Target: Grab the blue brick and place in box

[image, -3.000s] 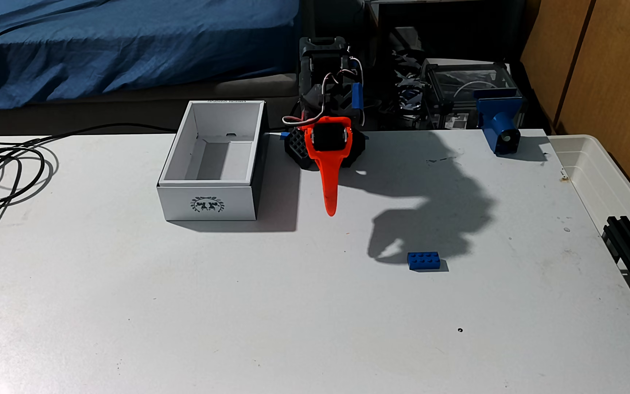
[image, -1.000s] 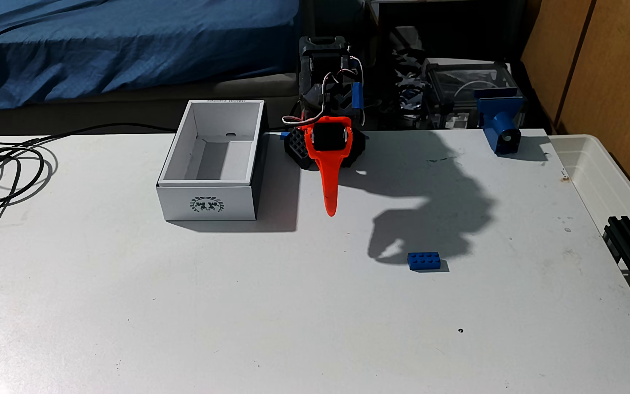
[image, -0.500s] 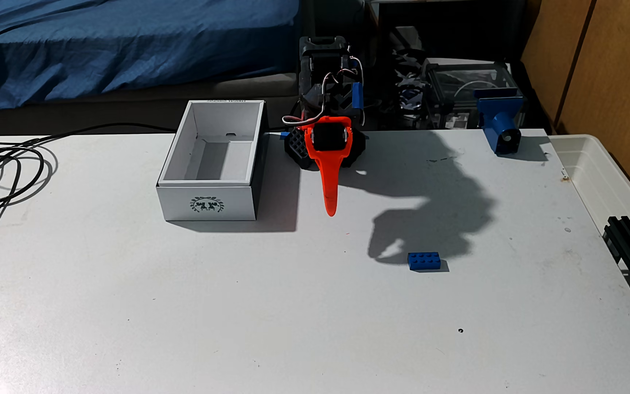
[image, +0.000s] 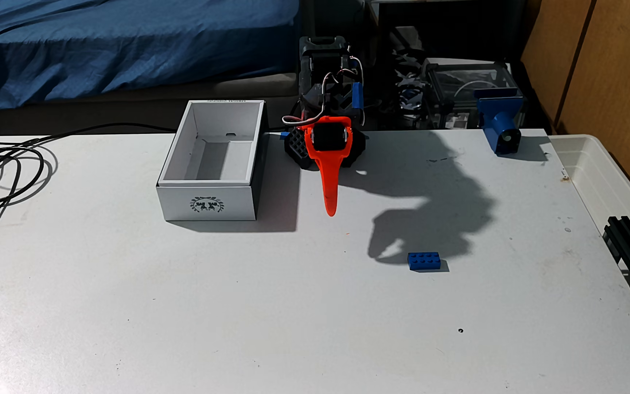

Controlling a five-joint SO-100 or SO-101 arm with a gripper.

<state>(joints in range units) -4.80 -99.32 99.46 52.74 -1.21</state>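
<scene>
Fixed view: the blue brick point(image: 423, 261) sits flat on the worktop point(image: 230, 303), right of centre, well clear of every edge with open room all round. The box point(image: 207, 200) stands far left, open-topped. The orange end effector point(image: 331, 210) hangs between them holding nothing; can't tell how wide it's parted, if at all.

I was running the rig in a home bedroom turned hobby bench: a bed with a rumpled blue sheet point(image: 116, 45) lay right behind the white table point(image: 230, 303), wooden sliding panels point(image: 616, 68) lined the right, and loose black cables point(image: 6, 170) trailed across the tabletop.
</scene>
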